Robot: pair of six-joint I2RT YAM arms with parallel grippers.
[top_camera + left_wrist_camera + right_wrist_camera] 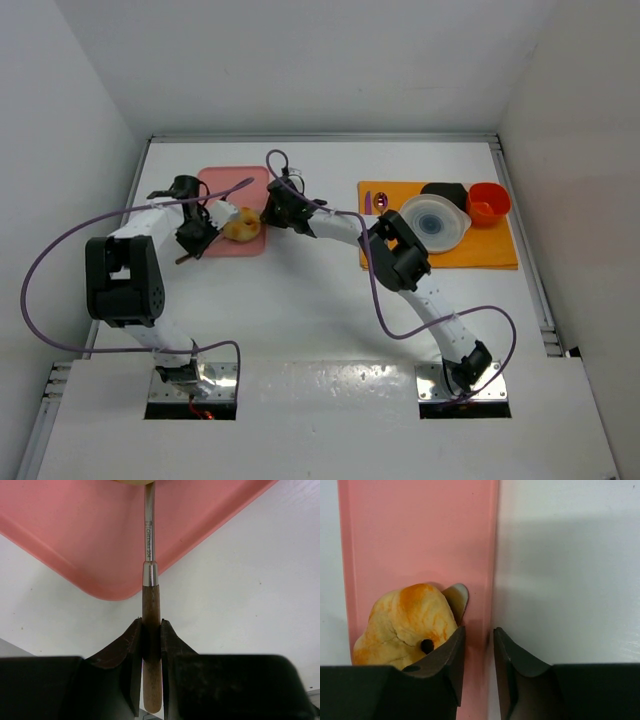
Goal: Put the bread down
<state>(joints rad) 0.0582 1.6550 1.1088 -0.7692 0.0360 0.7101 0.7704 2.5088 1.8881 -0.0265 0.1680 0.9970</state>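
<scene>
Left end effector (151,630) is clamped on the wooden handle of a knife (149,555), whose metal blade reaches straight ahead over a pink cutting board (75,530) on the white tabletop (240,590). Right end effector (479,635) hangs over the board's edge with its jaws only narrowly parted and nothing between them. The bread (402,620), a lumpy golden bun, sits on the board right beside one of its fingers (451,652), with the knife's rounded tip just behind it.
</scene>
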